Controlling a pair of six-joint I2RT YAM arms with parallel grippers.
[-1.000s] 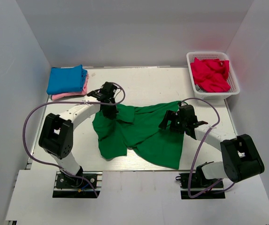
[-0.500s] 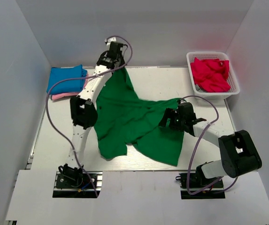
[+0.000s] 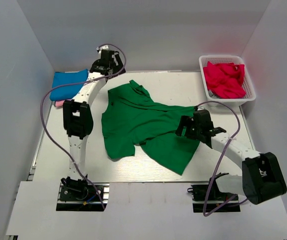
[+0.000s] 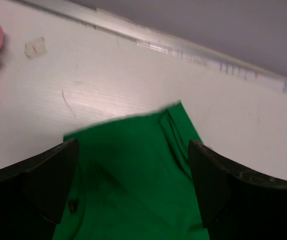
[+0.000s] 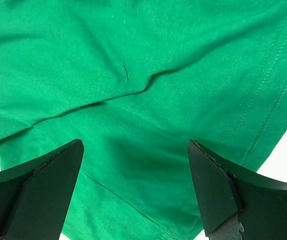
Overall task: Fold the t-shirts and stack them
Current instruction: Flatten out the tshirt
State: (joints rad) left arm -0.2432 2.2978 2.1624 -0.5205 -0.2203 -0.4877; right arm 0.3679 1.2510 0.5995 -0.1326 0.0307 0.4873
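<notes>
Both grippers stand wide, holding nothing: the left gripper (image 4: 133, 150) above the far corner of the green t-shirt (image 3: 138, 122), the right gripper (image 5: 134, 145) above its near half. It lies rumpled mid-table (image 3: 193, 90); pull opposite edges apart to flatten it before folding

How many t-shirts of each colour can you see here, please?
Green t-shirt: 1
Blue t-shirt, folded: 1
Pink t-shirt, under the blue: 1
Red t-shirt, bunched in the white basket: 1, possibly more hidden
Total: 4 visible
</notes>
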